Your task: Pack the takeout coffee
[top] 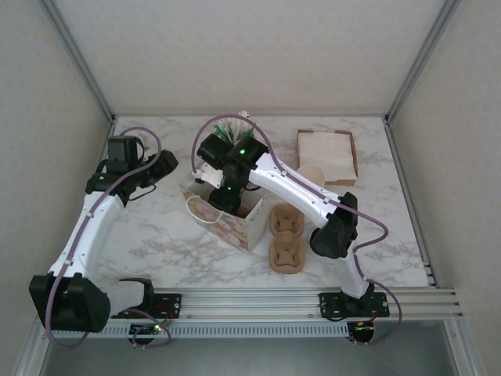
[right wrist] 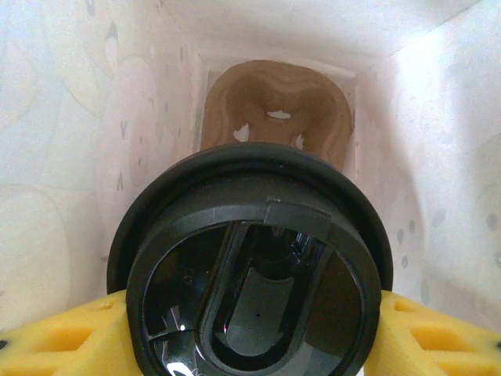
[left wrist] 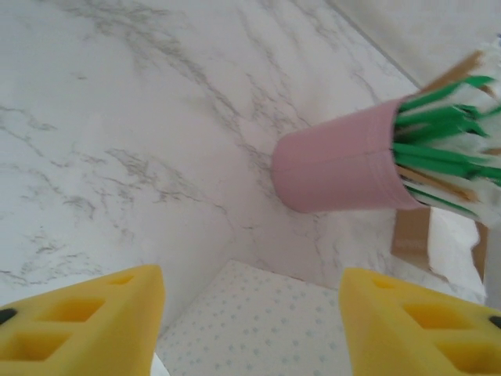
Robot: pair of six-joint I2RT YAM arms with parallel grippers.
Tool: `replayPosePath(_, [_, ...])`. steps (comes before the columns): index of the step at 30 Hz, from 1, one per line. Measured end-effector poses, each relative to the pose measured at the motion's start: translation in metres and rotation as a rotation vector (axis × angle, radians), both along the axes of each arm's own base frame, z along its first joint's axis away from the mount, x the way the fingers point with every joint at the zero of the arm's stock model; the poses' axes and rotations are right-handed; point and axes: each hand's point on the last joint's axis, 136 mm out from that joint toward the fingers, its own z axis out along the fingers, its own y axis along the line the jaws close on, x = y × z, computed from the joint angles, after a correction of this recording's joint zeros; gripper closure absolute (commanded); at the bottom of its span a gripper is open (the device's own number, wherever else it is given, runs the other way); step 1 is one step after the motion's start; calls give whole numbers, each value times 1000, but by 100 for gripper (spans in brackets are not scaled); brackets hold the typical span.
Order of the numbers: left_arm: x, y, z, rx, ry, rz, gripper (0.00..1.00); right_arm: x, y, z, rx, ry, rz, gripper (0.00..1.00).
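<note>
Hanging inside the paper bag (top: 235, 223) mid-table, the right gripper (right wrist: 250, 345) is clamped on the takeout coffee (right wrist: 252, 270) above the pulp carrier (right wrist: 274, 106) at the bag's bottom; released off a socket, the cup could tip and spill. Farther back, toward the left edge, the left gripper (left wrist: 250, 329) is empty, jaws apart.

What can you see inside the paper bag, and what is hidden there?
Inside the paper bag, a brown pulp cup carrier lies at the bottom. The takeout coffee, held by the right gripper, covers the carrier's near part; its own cup body is hidden too.
</note>
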Motion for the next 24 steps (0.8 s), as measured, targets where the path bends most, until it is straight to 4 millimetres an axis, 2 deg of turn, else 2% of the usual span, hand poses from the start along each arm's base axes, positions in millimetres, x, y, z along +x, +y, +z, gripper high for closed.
replayPosePath(8, [18,-4,-71,-53,173,38,43,6,1,-3,-6,-28,-8,51])
replayPosePath(11, [18,-11,-89,-76,216,23,42,10,1,-6,-17,-43,-14,51])
replayPosePath(18, [19,-29,-102,-102,233,-27,42,13,3,-27,-52,-25,-14,52])
replayPosePath(24, [16,-31,-117,-104,258,-34,42,14,7,-29,-40,-27,-12,52])
